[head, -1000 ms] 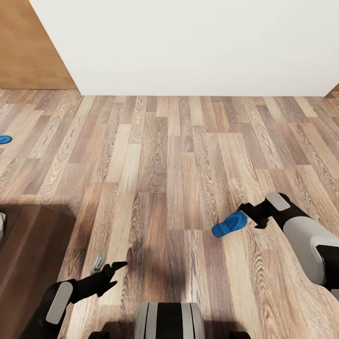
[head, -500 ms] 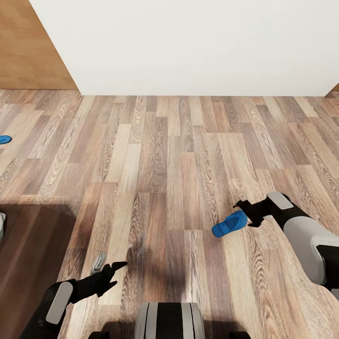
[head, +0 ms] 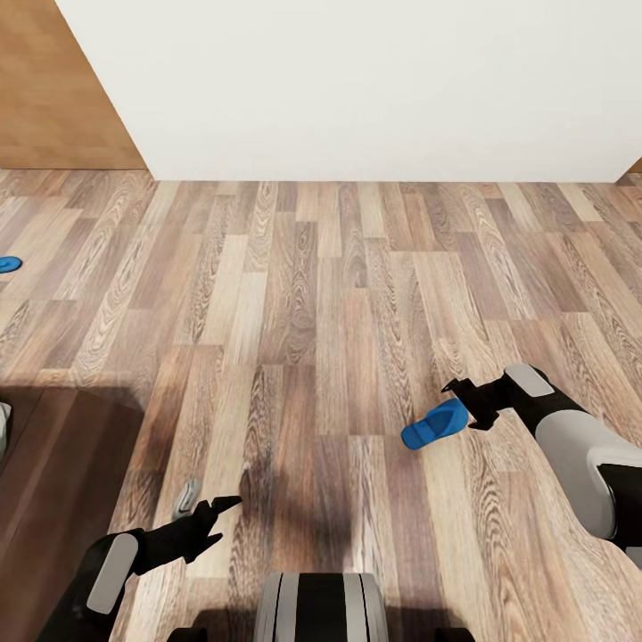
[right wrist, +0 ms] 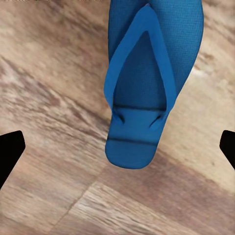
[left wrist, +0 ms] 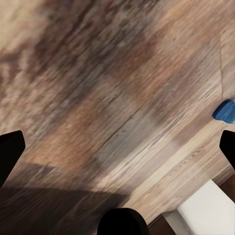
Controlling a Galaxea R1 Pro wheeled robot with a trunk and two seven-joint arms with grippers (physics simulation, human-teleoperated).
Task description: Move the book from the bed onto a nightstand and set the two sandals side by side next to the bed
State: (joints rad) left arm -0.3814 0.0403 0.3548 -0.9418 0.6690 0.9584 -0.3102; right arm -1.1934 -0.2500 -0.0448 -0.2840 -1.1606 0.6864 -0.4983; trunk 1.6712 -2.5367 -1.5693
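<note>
On the wood-plank floor (head: pixel 339 294), below a white wall (head: pixel 357 80) and beside a light-brown door (head: pixel 53 89) at the far left, two blue sandals are counted. One sandal (head: pixel 434 424) lies flat just in front of the right gripper (head: pixel 462 399), its near end by the fingertips; from the head view alone it cannot be told whether anything touches it. In the right wrist view this sandal (right wrist: pixel 149 78) is seen strap-up between the two widely spread fingers (right wrist: pixel 10 152), with floor showing on both sides of it, so the right gripper is spread wide and holds nothing. Its far end is cut off by the frame edge there.

The second sandal (head: pixel 9 264) is cut off at the left border of the head view, well apart from both grippers; a blue corner of the first sandal is also caught in the left wrist view.

A dark brown wooden surface (head: pixel 53 481) (too little is visible to name it) occupies the lower left. The left gripper (head: pixel 218 517) hangs over the floor beside it, fingers parted wide and empty.
</note>
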